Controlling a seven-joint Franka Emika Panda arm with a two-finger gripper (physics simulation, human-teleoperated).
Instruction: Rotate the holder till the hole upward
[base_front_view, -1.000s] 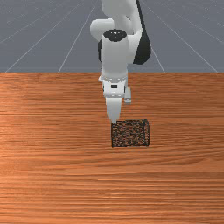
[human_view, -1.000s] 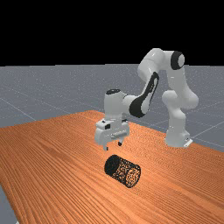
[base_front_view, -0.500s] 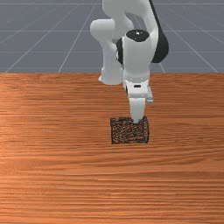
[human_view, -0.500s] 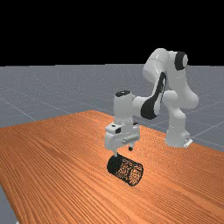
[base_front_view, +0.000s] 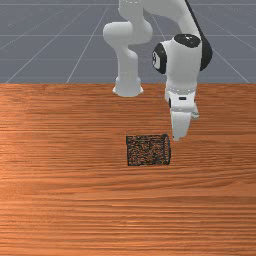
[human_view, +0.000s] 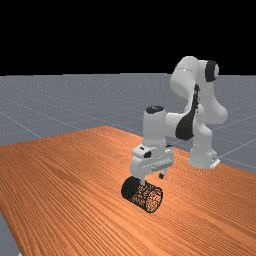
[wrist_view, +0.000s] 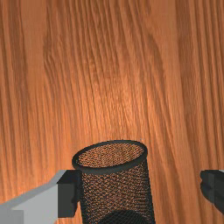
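Floor in the far view: grey with thin pale lines, and black above it.
Table: orange-brown wood, under everything.
Black mesh pen holder: lying on its side on the table, dark closed end to the far view's left, hole to its right.
Arm: white and grey, bent over the table.
Gripper: pointing down, its two fingers spread wide, one in line with the holder's top.
Holder in the front view: well in from the table's back edge, hole facing the front view's right.
Gripper in the front view: near the hole end, toward the back edge.
Holder in the wrist view: round rim and hole showing, between the fingers but much nearer one; I cannot tell if they touch.
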